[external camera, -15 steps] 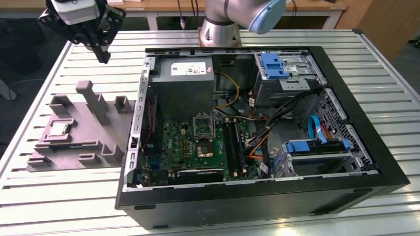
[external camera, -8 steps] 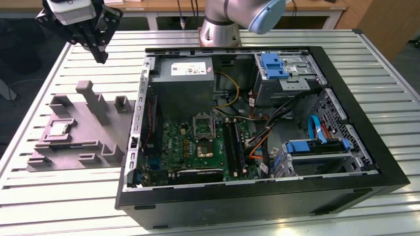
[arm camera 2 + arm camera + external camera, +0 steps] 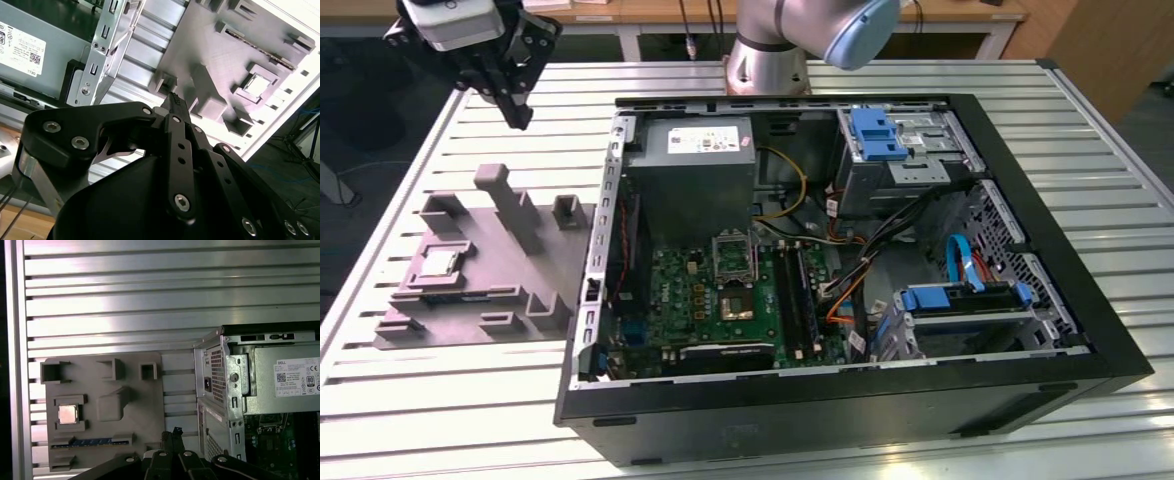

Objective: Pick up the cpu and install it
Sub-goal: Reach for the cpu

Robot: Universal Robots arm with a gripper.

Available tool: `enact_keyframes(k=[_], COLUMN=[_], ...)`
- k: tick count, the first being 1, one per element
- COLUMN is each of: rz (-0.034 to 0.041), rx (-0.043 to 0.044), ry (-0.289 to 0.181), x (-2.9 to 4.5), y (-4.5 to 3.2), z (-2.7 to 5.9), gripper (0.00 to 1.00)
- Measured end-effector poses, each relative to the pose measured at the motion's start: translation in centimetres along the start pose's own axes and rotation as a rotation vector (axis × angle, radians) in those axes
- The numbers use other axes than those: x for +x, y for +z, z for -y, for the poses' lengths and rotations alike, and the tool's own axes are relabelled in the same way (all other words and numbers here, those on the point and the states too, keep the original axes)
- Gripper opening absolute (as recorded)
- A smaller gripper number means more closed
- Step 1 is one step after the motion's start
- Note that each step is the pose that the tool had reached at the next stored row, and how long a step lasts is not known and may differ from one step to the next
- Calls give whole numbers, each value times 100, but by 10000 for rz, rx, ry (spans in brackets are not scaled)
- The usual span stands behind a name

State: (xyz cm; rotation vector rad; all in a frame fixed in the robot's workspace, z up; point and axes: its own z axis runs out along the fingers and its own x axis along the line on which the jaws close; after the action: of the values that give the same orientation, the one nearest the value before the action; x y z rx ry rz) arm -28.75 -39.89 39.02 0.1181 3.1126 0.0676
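Tabletop tray (image 3: pixel 494 278) holds the cpu (image 3: pixel 438 263), well apart from the clenched pincer (image 3: pixel 523 118).

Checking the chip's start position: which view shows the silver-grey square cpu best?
First wrist view: the silver-grey square cpu lies face-on in the grey moulded plastic tray. The second wrist view and exterior view show it slanted.
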Motion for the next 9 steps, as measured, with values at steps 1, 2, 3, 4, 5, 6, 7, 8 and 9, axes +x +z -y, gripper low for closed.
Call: enact_keyframes(k=[1,2,3,4,5,6,7,8,9], rz=[0,0,0,0,0,0,0,0,0], rx=[0,0,0,0,-1,0,0,0,0], ry=[0,-1,-1,-1,-1,-1,0,-1,-1], x=[5,9,14,19,23,28,33,37,42], y=[0,0,0,0,0,0,0,0,0], z=[0,1,1,1,2,2,3,3,3], gripper=[11,11,11,11,11,11,11,11,11])
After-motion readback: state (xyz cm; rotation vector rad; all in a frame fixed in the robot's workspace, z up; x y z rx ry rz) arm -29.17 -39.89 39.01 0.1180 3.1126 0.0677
